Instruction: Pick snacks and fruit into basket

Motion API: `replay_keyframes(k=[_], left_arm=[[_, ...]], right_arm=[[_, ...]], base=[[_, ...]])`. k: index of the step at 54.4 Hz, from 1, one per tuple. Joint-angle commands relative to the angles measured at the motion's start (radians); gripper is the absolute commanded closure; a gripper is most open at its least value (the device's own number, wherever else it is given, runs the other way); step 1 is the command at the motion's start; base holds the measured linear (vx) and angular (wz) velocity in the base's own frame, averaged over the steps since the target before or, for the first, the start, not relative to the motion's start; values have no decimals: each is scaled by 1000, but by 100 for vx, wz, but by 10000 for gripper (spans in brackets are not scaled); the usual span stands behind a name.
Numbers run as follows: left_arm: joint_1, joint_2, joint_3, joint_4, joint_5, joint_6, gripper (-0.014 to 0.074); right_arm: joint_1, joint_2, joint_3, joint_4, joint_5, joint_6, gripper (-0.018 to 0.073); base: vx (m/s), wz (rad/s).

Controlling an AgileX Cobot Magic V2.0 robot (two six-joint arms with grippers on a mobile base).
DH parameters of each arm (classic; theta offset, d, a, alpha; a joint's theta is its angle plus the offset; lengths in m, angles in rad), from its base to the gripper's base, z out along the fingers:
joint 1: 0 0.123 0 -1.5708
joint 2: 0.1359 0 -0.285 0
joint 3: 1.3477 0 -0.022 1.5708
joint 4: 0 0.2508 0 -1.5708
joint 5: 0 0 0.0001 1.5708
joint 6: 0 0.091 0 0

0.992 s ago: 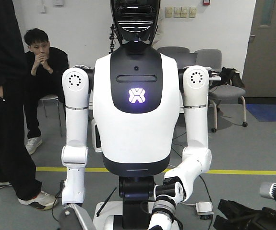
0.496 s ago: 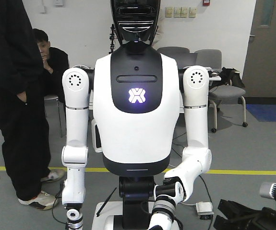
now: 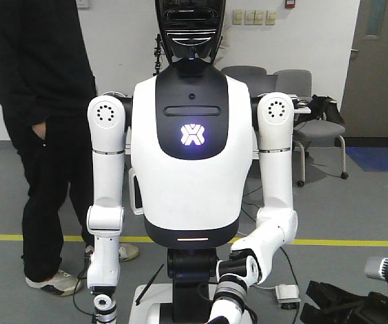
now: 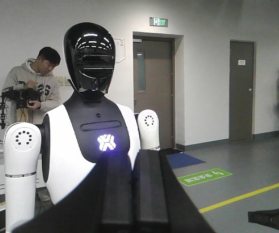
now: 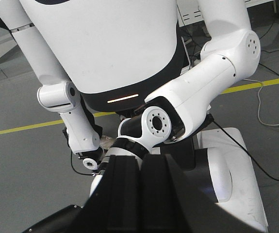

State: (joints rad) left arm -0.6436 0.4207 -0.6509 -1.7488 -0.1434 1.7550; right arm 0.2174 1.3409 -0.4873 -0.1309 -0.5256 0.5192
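Two black fingers (image 4: 116, 194) of the left gripper (image 4: 132, 160) press side by side, with only a thin line between them. They are closed and hold nothing. Just past the fingertips we see a big white robot (image 4: 61, 165) with a shiny black head (image 4: 90, 53). A small sign (image 4: 106, 142) glows on its chest, right above the fingertips. Far off to the left of the fingers, behind the big robot, a man in a pale hoodie (image 4: 32, 82) holds a black camera rig (image 4: 18, 97). To the right of the fingers a green floor sign (image 4: 205, 177) and a yellow line (image 4: 246, 194) lie on the grey floor. A brown door (image 4: 151, 92) stands far behind the fingers.

The right gripper (image 5: 140, 162) looks the same. Its two black fingers (image 5: 124, 194) are pushed together and hold nothing. Just above the tips we see the big robot's bent arm with a round joint (image 5: 157, 122). Higher up, an orange strip of light (image 5: 122, 98) glows on its belly. To the right of the fingers sits its white base (image 5: 236, 184).

In the front view a person in black clothes (image 3: 45, 101) stands beside the big robot, and grey chairs (image 3: 315, 128) stand behind it.

We cannot tell where the snacks, the fruit or the basket are.
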Motion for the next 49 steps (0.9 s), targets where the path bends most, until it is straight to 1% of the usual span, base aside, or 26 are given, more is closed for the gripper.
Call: replay_keyframes(k=[1, 10, 13, 15, 17, 19, 20, 22, 23, 25, 26, 28, 29, 30, 31, 32, 33, 34, 36, 37, 38, 39, 40, 42, 45, 49], left_arm=[[-5, 5, -26, -17, -12, 36, 606], [-5, 5, -26, 2, -82, 111, 606], [-5, 5, -26, 21, -88, 107, 606], [-5, 4, -26, 68, -84, 96, 606], [-5, 0, -26, 139, -69, 68, 606], [-5, -5, -26, 267, -44, 0, 606], [-5, -7, -26, 319, -20, -49, 606], [-5, -11, -28, 499, 44, -180, 606], [-5, -15, -30, 569, 67, -229, 606], [-5, -19, -30, 782, 137, -395, 606], [-5, -25, -30, 882, 172, -457, 606], [-5, -32, -30, 1065, 229, -659, 606], [-5, -42, -30, 1150, 274, -803, 606], [-5, -48, -30, 1231, 306, -913, 605], [-5, -54, -30, 1310, 339, -987, 605], [-5, -59, -30, 1361, 363, -1096, 605], [-5, -66, -30, 1433, 402, -1168, 605], [-5, -71, -30, 1502, 443, -1309, 605], [-5, -83, -30, 1621, 529, -1505, 605], [-5, -86, -30, 1654, 559, -1565, 605], [-5, -89, -25, 1711, 611, -1648, 605], [-5, -90, -24, 1737, 633, -1722, 605], [-5, -95, -18, 1768, 662, -1766, 605], [-5, -98, -3, 1807, 683, -1866, 605], [-5, -112, 38, 1816, 653, -1921, 605], [-5, -136, 121, 1785, 529, -1897, 605]], right_arm=[[-5, -28, -24, 1, -79, -15, 568], [-5, -28, -24, 1, -79, -15, 568], [-5, -28, -24, 1, -79, -15, 568], [-5, -28, -24, 1, -79, -15, 568], [-5, -28, -24, 1, -79, -15, 568], [-5, -28, -24, 1, -79, -15, 568], [-5, -28, -24, 1, -79, -15, 568], [-5, -28, -24, 1, -79, -15, 568], [-5, -28, -24, 1, -79, -15, 568], [-5, -28, -24, 1, -79, -15, 568], [-5, -28, -24, 1, -79, -15, 568], [-5, -28, -24, 1, -79, -15, 568], [-5, -26, -24, 1, -79, -15, 568], [-5, -26, -24, 1, -79, -15, 568], [-5, -26, -24, 1, -79, -15, 568], [-5, -26, -24, 1, -79, -15, 568], [-5, -26, -24, 1, -79, -15, 568], [-5, -26, -24, 1, -79, -15, 568], [-5, -26, -24, 1, -79, -15, 568], [-5, -26, -24, 1, -79, -15, 568], [-5, -26, -24, 1, -79, -15, 568], [-5, -26, -24, 1, -79, -15, 568], [-5, -26, -24, 1, -79, -15, 568], [-5, -26, -24, 1, -79, -15, 568], [-5, -26, -24, 1, -79, -15, 568], [-5, -26, -24, 1, -79, -15, 568]], base=[[0, 0], [0, 0], [0, 0], [0, 0], [0, 0], [0, 0], [0, 0], [0, 0], [0, 0], [0, 0], [0, 0], [0, 0], [0, 0], [0, 0], [0, 0], [0, 0], [0, 0], [0, 0], [0, 0], [0, 0], [0, 0], [0, 0], [0, 0], [0, 0], [0, 0], [0, 0]])
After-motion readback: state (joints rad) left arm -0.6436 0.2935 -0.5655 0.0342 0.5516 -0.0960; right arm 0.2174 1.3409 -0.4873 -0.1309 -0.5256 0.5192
